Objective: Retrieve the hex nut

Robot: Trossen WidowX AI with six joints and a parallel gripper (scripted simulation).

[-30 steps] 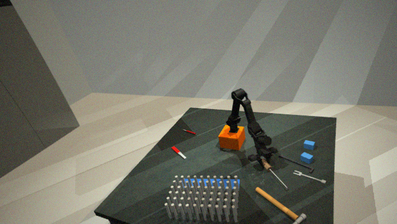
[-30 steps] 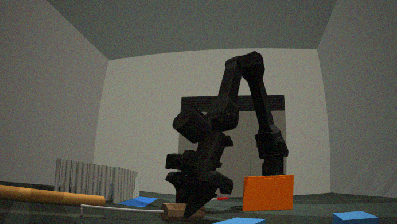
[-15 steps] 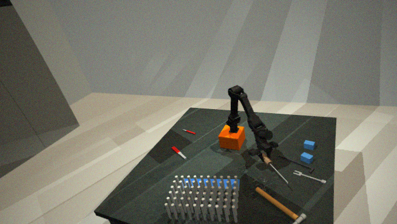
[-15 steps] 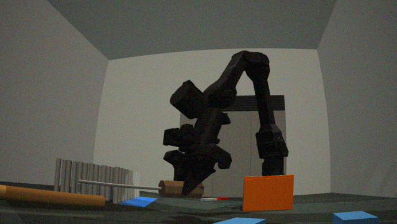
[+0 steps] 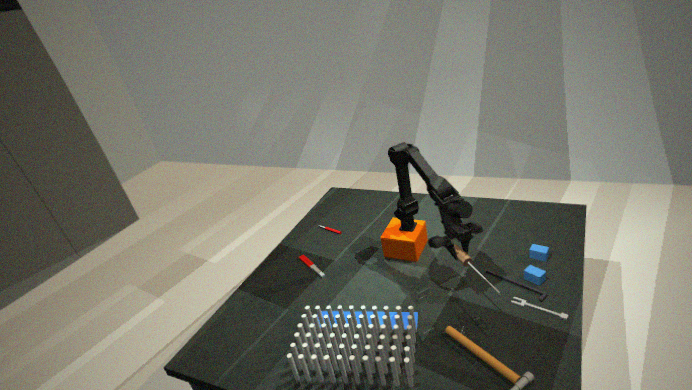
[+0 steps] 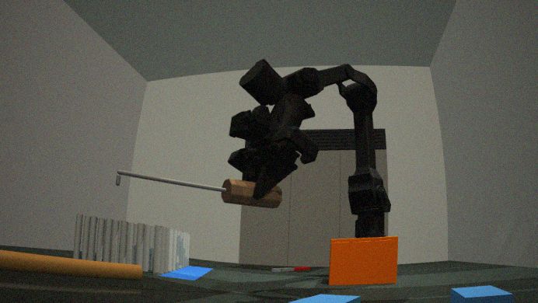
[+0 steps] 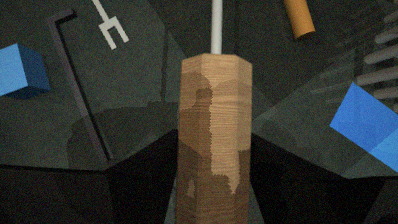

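Spacers (image 5: pixel 367 369) (image 6: pixel 160 249) (image 7: pixel 384 54) stand on a dark table (image 5: pixel 525 220) (image 6: pixel 249 287) (image 7: pixel 140 75) amid plain grey walls (image 5: pixel 250 75) (image 6: pixel 186 124).

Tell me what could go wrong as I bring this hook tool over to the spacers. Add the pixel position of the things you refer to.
The gripper (image 5: pixel 457 250) (image 6: pixel 258 194) (image 7: pixel 211 138) holds the hook tool (image 5: pixel 462 255) (image 6: pixel 241 190) (image 7: pixel 215 125) only by its handle, so contact at the far tip could twist it. The down-turned tip (image 6: pixel 118 179) might catch a spacer top on entry. The spacers (image 5: pixel 352 345) (image 6: pixel 117 241) (image 7: pixel 382 55) stand close together, so a sideways sweep could topple several.
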